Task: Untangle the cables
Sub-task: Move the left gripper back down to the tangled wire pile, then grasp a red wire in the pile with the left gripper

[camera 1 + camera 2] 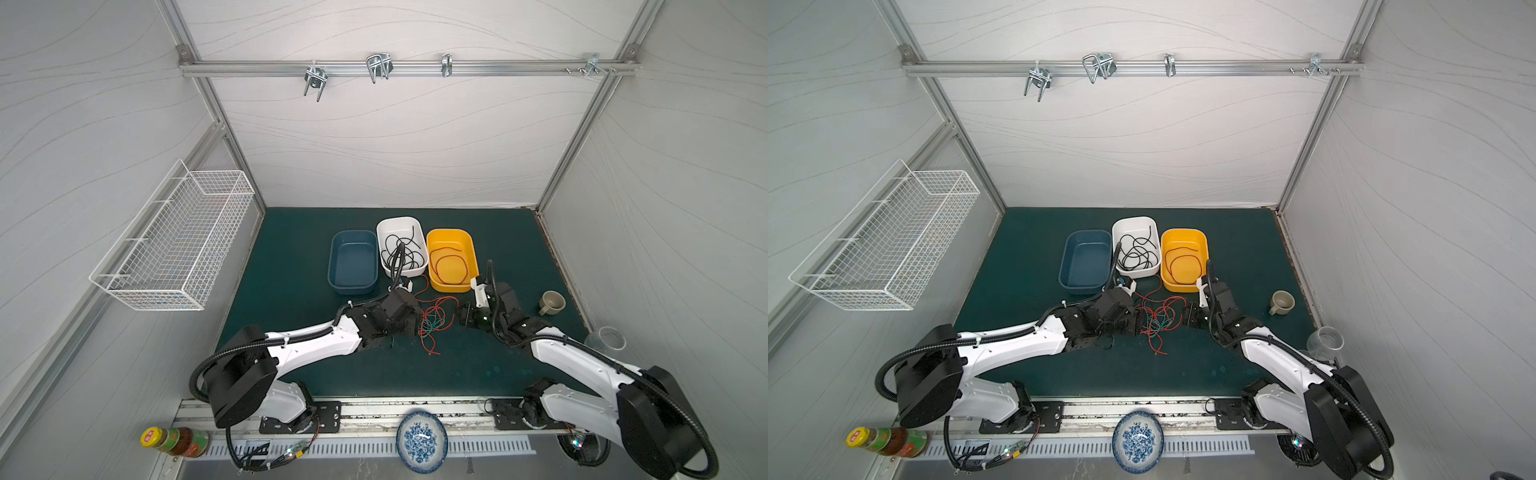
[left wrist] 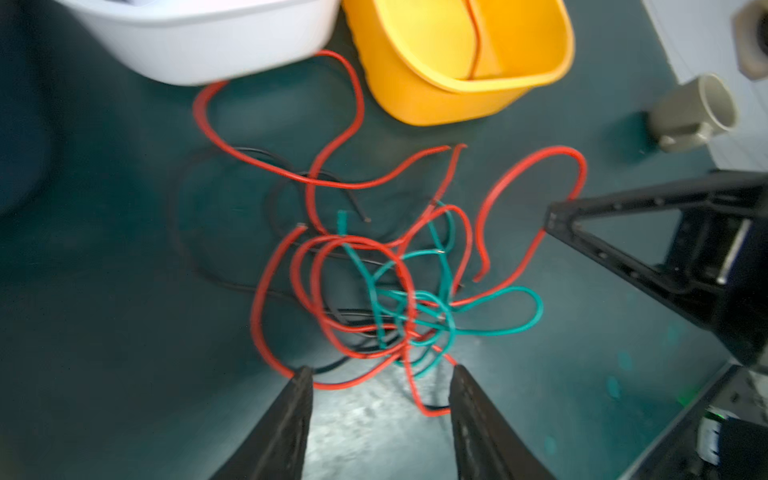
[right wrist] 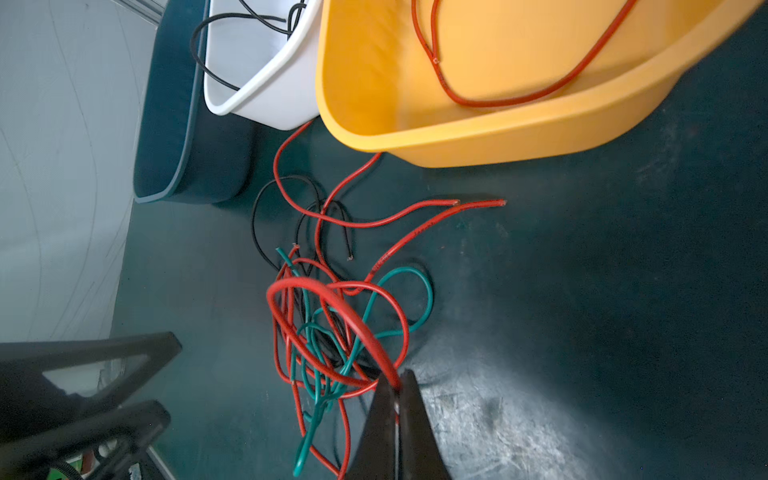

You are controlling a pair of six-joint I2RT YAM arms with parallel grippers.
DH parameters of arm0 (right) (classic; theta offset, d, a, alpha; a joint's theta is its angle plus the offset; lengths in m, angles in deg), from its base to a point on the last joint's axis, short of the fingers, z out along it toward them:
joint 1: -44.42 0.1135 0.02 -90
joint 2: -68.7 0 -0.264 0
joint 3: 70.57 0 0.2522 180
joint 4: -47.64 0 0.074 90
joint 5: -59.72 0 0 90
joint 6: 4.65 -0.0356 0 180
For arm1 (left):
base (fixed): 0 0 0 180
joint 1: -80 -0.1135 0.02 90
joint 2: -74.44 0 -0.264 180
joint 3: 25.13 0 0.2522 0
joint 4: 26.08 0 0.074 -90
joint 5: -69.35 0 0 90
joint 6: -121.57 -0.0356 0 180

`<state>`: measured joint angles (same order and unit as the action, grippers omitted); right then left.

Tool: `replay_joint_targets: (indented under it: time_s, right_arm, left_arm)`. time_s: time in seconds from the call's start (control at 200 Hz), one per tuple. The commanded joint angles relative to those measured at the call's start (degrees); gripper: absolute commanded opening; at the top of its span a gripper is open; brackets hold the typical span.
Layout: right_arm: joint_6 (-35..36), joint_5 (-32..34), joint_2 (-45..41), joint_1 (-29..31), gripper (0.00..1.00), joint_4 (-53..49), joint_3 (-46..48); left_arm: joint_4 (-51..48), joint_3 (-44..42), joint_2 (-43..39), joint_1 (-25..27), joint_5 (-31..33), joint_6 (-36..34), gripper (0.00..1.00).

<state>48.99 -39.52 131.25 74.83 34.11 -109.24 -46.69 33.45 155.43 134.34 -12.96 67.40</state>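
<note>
The cables [image 1: 432,324] are lying in a loose knot of red, teal-green and black strands on the counter [image 1: 291,257], directly between the two grippers and just ahead of each one's fingertips. The right gripper [image 3: 397,382] is clenching a red cable [image 3: 316,286], pinching the foot of a loop that is arching up off the pile in front of it. The left gripper [image 2: 380,374] is standing released. Its jaws are apart and straddling the near edge of the knot, with red and black strands crossing the gap, and nothing is being gripped there.

These strands are looking thin, light and limp, though springy enough to be holding their curves. The smooth insulation is probably making them slippery, so a pinch needs to be firm and square across the wire. Pulling on one is likely to drag the whole clump along, since nothing is weighing it down. The better hold is probably near a free end: two red tips are lying beyond the knot from the right gripper, toward the yellow bin [image 1: 451,235]. The open gripper could be pinning the teal core meanwhile.

Past the knot from both grippers, the white bin [image 1: 399,222] is holding black lengths [image 1: 1138,251].

The left arm [image 1: 316,345] and right arm [image 1: 582,361] are both reaching inward and low over the counter. Their wrists are bending toward each other, so the grippers are facing across the tangle.
</note>
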Motion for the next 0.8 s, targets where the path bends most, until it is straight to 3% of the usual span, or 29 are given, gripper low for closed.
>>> replay_joint_targets:
  time_s: [0.0, 0.195, 0.79]
  right_arm:
    - [0.59, 0.85, -1.66, 0.35, 0.00, 0.77, 0.74]
    - [0.60, 0.98, -1.90, 0.39, 0.00, 0.66, 0.84]
    - [0.59, 0.50, -1.48, 0.44, 0.00, 1.17, 0.82]
  left_arm:
    - [6.87, 0.14, 2.83, 0.66, -1.91, 3.14, 0.55]
    - [8.44, 1.18, 7.13, 0.84, -3.77, 3.45, 0.55]
    - [8.69, 1.94, 14.24, 0.94, -1.24, 4.92, 0.52]
